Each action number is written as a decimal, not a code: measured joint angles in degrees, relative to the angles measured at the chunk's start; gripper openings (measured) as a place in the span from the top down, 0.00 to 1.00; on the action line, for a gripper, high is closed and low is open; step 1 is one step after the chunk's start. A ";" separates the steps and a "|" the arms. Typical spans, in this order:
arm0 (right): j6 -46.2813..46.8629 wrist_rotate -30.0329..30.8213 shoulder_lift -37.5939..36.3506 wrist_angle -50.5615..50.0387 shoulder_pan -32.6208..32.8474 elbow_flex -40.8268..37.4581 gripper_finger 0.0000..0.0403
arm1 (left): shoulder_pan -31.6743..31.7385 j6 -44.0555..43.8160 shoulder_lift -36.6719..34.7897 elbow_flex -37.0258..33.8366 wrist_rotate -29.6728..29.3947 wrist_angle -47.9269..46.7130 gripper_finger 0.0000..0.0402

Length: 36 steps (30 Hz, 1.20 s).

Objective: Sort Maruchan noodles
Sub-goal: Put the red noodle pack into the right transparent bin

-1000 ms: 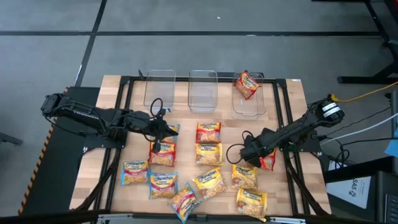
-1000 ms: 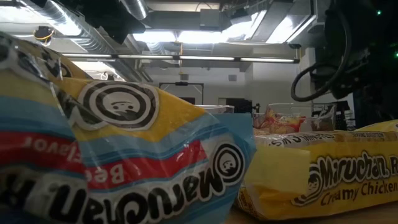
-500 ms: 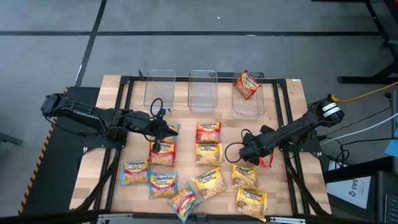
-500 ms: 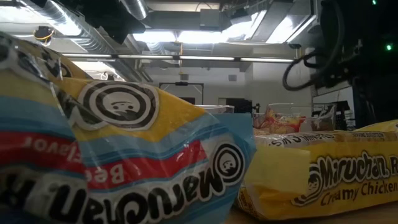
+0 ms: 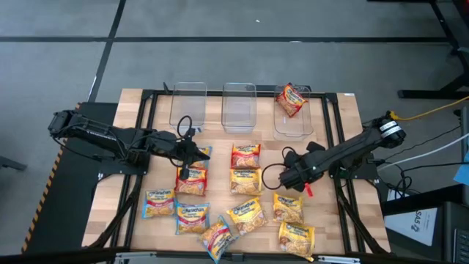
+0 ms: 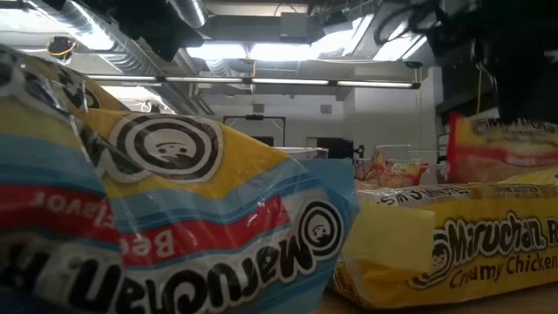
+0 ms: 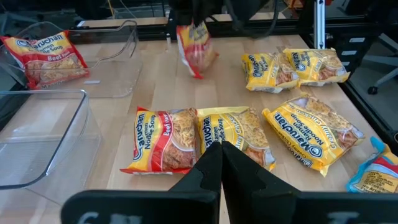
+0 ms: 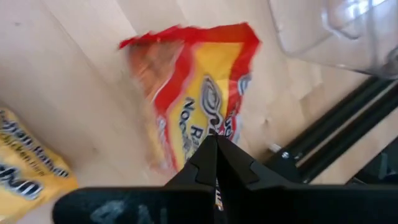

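Observation:
Several Maruchan noodles packets [image 5: 245, 180] lie flat on the wooden table, trimmed in yellow, red or blue. My right gripper [image 5: 299, 183] hangs right of centre, shut on a red-trimmed packet [image 8: 193, 93], which also shows in the low view [image 6: 501, 148] and the left wrist view [image 7: 194, 50]. My left gripper [image 7: 221, 146] hovers shut over the packets left of centre [image 5: 199, 152] with nothing between its fingers. Another red packet [image 5: 291, 99] lies in the right clear bin [image 5: 293, 121]. My right gripper pinches the red-trimmed packet at one end edge [image 8: 208, 134] between its two fingers. The fingers come steeply from above. The packet hangs below them, lifted clear of the table.
Three clear bins stand in a row at the far side: left [image 5: 188, 106], middle [image 5: 239, 106] and right. Black frame rails [image 5: 333, 147] run along the table's sides. Bare wood lies between the bins and the packets.
My right gripper has risen and drifted slightly toward the table's centre, taking the red-trimmed packet with it. The packet lay flat on the table before and now hangs clear of it, in sight above the yellow packets in the low view.

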 joint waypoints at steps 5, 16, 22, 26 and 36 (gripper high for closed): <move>0.02 3.83 0.00 -5.71 0.00 5.79 1.00 | 0.00 0.00 0.00 0.00 0.00 -0.16 1.00; -3.16 17.49 -0.39 -7.55 -3.64 13.87 1.00 | 0.00 -0.02 0.00 0.00 0.01 -0.65 1.00; -4.96 7.10 -0.39 0.46 -6.40 10.56 0.97 | 0.00 -0.26 0.00 0.00 0.01 -2.32 1.00; -9.28 5.54 -0.37 11.58 -6.43 4.14 0.90 | 0.00 -0.30 0.00 0.01 0.02 -2.79 1.00; -6.94 7.34 -0.28 16.49 -6.49 -9.16 0.57 | 0.00 -0.35 0.00 0.00 0.01 -2.74 1.00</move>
